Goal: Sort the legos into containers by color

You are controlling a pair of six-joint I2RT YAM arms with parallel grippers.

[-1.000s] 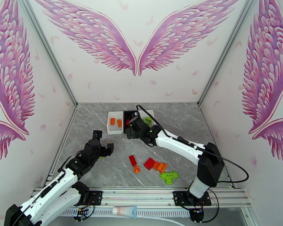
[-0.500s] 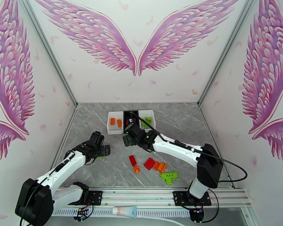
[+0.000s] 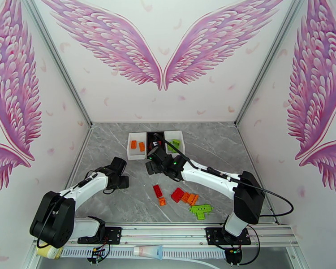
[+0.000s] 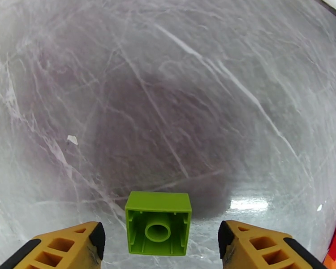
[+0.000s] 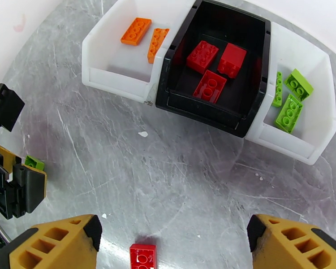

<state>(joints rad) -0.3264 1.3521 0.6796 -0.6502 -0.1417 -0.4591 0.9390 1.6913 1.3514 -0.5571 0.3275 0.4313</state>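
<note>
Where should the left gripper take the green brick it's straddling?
Probably on the green brick's two flat side walls, from above along the left gripper's present line. It lies tipped, hollow underside toward the wrist camera, so those walls squarely face the open fingers on either side.

No lettering, label, brand mark, number or sign can be read anywhere in these views.

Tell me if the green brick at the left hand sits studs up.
No: the green brick shows its hollow underside and tube, not studs.
</note>
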